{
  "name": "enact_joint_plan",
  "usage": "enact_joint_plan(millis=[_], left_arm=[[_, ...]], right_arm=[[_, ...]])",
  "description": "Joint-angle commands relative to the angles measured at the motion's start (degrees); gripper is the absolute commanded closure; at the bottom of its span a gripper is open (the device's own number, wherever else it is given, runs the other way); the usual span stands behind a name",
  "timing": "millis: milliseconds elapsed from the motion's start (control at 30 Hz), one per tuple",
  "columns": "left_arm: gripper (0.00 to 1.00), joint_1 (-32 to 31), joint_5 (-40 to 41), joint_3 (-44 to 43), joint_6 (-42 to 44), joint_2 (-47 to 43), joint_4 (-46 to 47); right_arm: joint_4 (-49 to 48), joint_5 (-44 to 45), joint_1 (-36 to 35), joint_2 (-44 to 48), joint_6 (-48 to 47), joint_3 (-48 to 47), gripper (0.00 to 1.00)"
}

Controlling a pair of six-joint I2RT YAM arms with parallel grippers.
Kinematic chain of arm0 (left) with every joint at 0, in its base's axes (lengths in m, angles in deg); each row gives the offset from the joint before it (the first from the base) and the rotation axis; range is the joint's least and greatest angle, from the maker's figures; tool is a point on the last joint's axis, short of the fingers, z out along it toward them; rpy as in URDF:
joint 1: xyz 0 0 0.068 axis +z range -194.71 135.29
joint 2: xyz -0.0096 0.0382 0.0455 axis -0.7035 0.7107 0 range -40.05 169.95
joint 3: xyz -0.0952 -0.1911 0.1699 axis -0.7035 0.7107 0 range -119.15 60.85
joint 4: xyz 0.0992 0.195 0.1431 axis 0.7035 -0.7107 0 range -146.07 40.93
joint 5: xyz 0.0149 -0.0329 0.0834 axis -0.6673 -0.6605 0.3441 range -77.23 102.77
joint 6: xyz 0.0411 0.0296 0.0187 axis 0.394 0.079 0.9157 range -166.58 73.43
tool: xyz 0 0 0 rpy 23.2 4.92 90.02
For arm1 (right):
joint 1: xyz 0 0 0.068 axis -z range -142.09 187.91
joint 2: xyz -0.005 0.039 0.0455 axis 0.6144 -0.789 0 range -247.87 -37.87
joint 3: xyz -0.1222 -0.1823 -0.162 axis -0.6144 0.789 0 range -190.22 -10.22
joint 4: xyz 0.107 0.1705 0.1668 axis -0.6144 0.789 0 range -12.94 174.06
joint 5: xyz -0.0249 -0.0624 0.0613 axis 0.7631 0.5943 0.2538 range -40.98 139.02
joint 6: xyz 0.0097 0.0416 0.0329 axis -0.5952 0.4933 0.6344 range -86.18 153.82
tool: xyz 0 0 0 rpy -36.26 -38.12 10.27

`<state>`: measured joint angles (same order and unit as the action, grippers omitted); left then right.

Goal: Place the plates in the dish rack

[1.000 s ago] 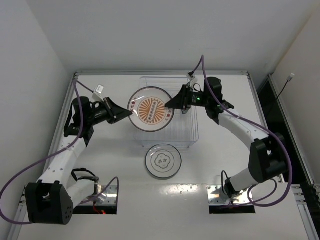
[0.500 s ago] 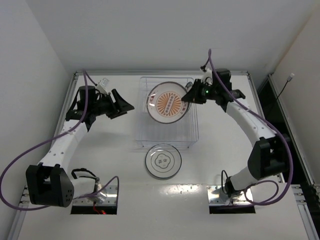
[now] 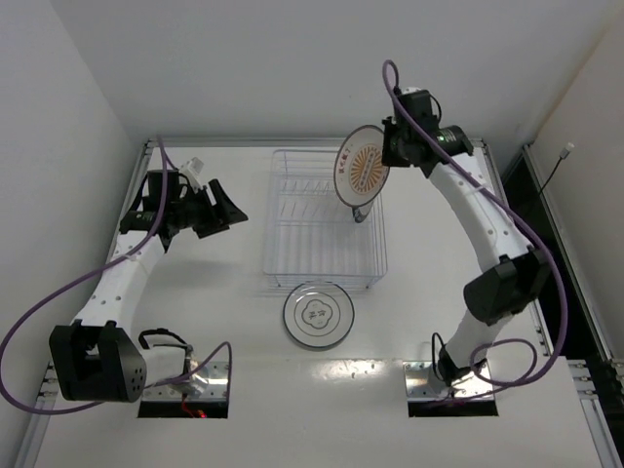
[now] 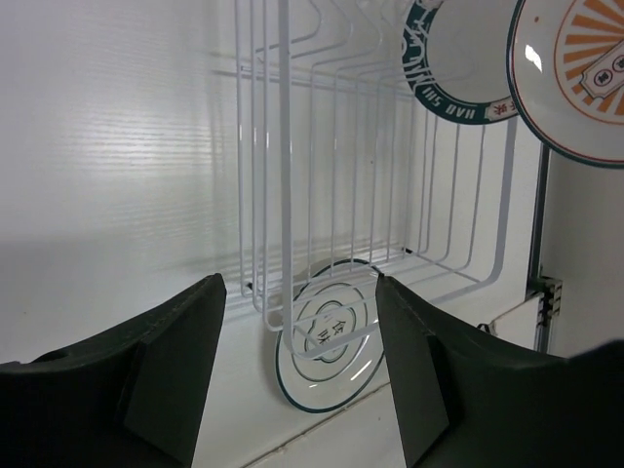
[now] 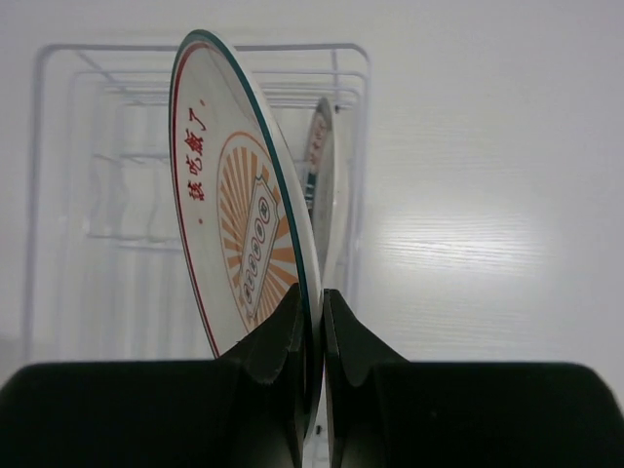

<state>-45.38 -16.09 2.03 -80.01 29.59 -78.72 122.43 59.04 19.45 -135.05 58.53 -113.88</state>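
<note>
The right gripper (image 3: 387,158) is shut tight on the rim of the plate with the orange-brown centre pattern (image 3: 361,175), its two fingers (image 5: 278,336) pinching the plate's lower edge from either side. The plate is held on edge, nearly upright and clear of the wires, above the part of the dish rack (image 3: 312,239) nearest the table's far right corner. The rack itself sits mid-table, closer to the far edge than the near one. In the rack's far right part the plate with the dark blue-teal rim band (image 4: 450,70) stands upright between the tines, just beside the held plate and partly hidden behind it in the right wrist view. The plate with the thin dark ring (image 3: 317,315) lies flat on the table just outside the rack's near wall, towards the middle of the near edge. The left gripper (image 3: 229,207) hangs over the left side of the table, apart from the rack and pointed at it, its jaws spread wide with nothing between them.
</note>
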Motion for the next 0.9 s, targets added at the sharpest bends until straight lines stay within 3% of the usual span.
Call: enact_joint_plan(millis=[0, 200, 333, 567, 867], left_arm=[[0.40, 0.6, 1.3, -2.1, 2.7, -0.3, -2.1], [0.40, 0.6, 3.8, -2.1, 3.8, -0.8, -3.2], [0.40, 0.6, 4.3, -2.6, 4.3, -0.8, -4.4], [0.40, 0.6, 4.9, -1.5, 4.9, -1.4, -4.9], [0.40, 0.6, 4.9, -1.5, 4.9, -1.4, -5.5]], right_arm=[[6.9, 15.4, -4.3, -5.4, -1.2, -8.0, 1.00], [16.3, 30.0, -10.6, -13.9, 0.4, -21.4, 1.00], [18.7, 35.9, -12.0, -17.3, 1.5, -23.1, 1.00], [17.4, 38.5, -12.0, -15.1, 2.0, -21.1, 1.00], [16.3, 39.0, -12.0, -22.1, 0.6, -23.3, 1.00]])
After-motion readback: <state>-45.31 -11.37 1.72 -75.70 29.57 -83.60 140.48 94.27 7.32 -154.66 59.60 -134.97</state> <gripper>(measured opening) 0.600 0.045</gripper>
